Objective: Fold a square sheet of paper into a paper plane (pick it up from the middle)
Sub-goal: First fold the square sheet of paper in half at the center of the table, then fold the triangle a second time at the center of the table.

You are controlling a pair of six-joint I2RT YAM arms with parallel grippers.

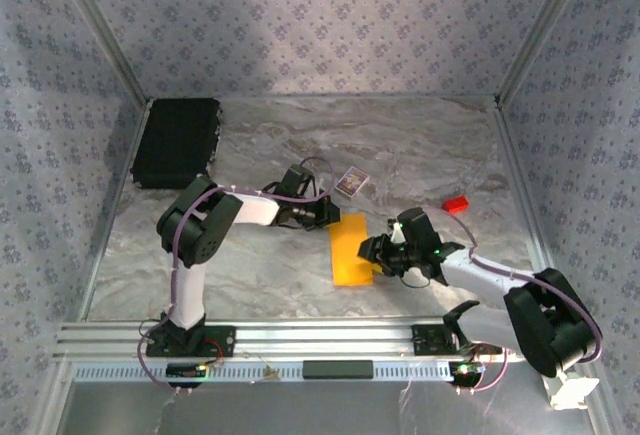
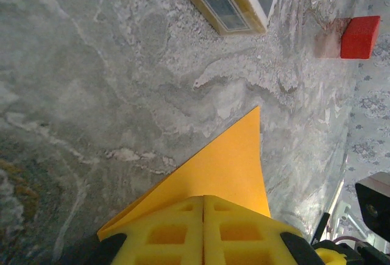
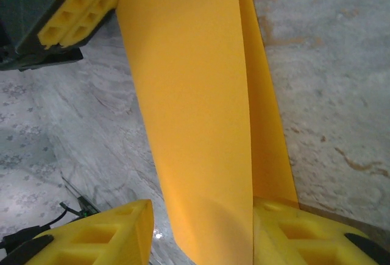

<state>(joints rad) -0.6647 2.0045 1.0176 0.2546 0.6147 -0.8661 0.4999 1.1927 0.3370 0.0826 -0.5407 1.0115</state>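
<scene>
Two claws we see: left gripper (image 1: pixel 328 217) pinching the folded orange-yellow paper sheet (image 1: pixel 352 250), right gripper (image 1: pixel 373 252) half-open astride it.

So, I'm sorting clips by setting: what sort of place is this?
Probably a robot test cell: patterned backdrop walls box in a marble-look tabletop, and an aluminium rail along its near edge carries two bolted-down arms.
</scene>
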